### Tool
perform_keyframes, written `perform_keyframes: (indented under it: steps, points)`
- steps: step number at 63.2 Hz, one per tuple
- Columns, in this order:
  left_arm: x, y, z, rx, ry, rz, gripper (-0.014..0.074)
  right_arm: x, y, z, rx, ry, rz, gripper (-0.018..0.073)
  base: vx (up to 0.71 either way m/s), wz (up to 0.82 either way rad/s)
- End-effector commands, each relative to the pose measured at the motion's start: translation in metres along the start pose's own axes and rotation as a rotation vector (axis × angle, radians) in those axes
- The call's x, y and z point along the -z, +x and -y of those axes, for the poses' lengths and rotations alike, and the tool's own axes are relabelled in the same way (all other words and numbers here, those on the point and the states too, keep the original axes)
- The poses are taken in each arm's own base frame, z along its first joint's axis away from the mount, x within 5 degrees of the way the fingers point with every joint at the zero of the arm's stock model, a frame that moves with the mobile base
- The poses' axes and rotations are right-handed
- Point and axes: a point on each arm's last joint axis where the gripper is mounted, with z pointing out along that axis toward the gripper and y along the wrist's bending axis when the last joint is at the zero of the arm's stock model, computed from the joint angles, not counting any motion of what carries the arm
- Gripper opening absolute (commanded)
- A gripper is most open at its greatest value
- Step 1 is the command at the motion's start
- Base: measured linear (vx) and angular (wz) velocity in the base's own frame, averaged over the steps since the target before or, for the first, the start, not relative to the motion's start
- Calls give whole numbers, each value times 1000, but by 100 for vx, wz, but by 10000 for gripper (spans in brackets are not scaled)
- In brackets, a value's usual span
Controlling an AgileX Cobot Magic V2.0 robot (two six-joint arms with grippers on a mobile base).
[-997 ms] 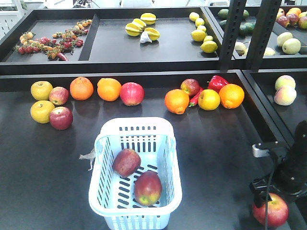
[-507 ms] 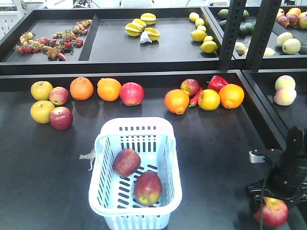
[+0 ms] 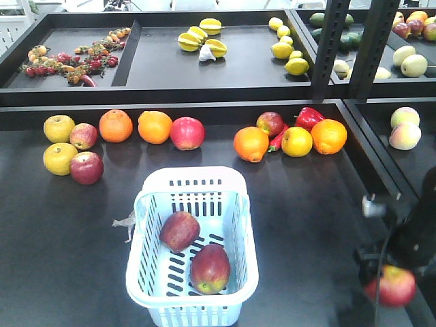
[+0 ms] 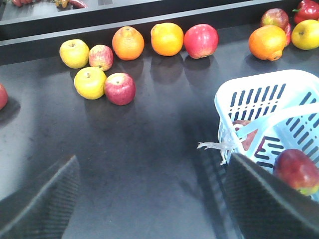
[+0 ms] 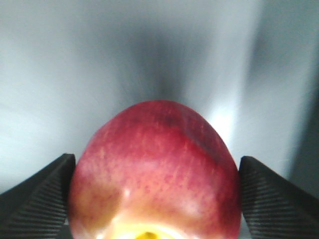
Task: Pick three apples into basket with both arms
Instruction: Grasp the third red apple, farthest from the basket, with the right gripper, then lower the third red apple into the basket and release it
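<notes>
Dark red skin with a yellowish patch near the bottom: the third apple [image 5: 154, 174] sits clamped between the two ribbed fingers of the right gripper [image 3: 388, 272], one pad on each flank at about its widest part. In the front view it's at the lower right, well apart from the basket [image 3: 235, 197], and blurred; can't tell whether it's clear of the table [image 3: 306, 204]. The other two apples are already in the basket: one [image 3: 180, 230] toward the middle, one [image 3: 209, 267] nearer the front wall. The left gripper [image 4: 149, 199] is empty, fingers spread wide, held back well away from the basket, over bare tabletop. Handling, as a judgement: the apple is firm and round with smooth, likely waxy skin, so it could roll or slip out if the pads sit off-centre; moderate weight for this gripper. Hold across the widest part as now, not near stem or base where it tapers. It bruises, so no hard squeeze and no drop from height. The basket is light slotted plastic and may slide if nudged, and its handle [image 4: 269, 119] lies across the top in the left wrist view, so best to come in clear of that. Free floor space is at the back of the basket; release low there.
</notes>
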Motion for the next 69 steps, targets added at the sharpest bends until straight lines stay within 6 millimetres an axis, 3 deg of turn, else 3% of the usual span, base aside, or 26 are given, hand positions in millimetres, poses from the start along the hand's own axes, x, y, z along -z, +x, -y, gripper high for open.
perform_keyframes:
  steps: [1,9,17,33,49,59,69]
  points:
    - [6,-11,0,11,2,82,580,47,-1,-16,39,9,149,312,0,0]
    - [6,-11,0,11,2,82,580,84,6,-49,144,7,266,312,0,0]
    - [6,-11,0,11,2,82,580,118,23,-94,306,-17,388,312,0,0]
    - [6,-11,0,11,2,82,580,153,54,-179,550,-190,620,312,0,0]
    - [6,-11,0,11,2,82,580,140,53,-233,655,-284,751,313,0,0]
    - [6,-11,0,11,2,82,580,119,37,-241,638,-269,764,359,0,0]
    - [6,-11,0,11,2,82,580,102,32,-244,635,-258,716,507,0,0]
